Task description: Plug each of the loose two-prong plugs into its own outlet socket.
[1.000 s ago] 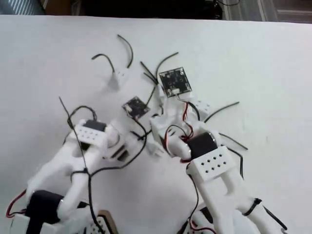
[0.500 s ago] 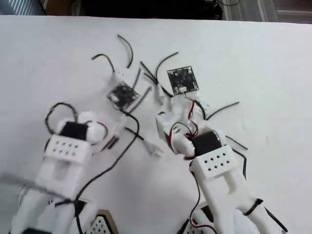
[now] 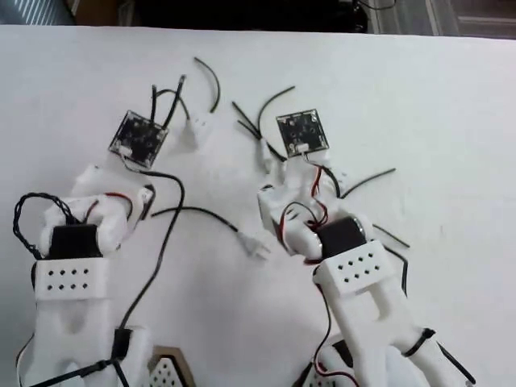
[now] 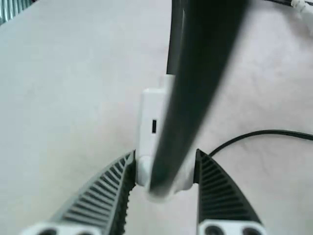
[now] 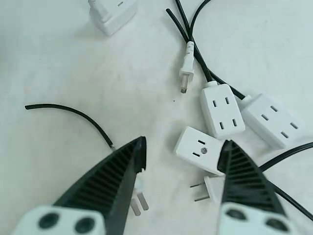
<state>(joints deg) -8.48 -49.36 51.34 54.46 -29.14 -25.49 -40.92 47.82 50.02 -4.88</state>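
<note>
We saw the left arm [image 3: 71, 266] had swung over to the left side of the tabletop [image 3: 451, 97]. A white socket block [image 4: 149, 110] sat pinched between the fingers of the left gripper [image 4: 164, 154]. A loose plug [image 5: 211, 187] lay just beside the right gripper [image 5: 185, 143], and its fingers were spread wide apart.

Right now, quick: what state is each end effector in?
Left end effector: closed on a white outlet socket.
Right end effector: open, holding nothing.

White table [image 3: 451, 97] with plugs [image 5: 186, 73], sockets [image 5: 222, 110]
</note>
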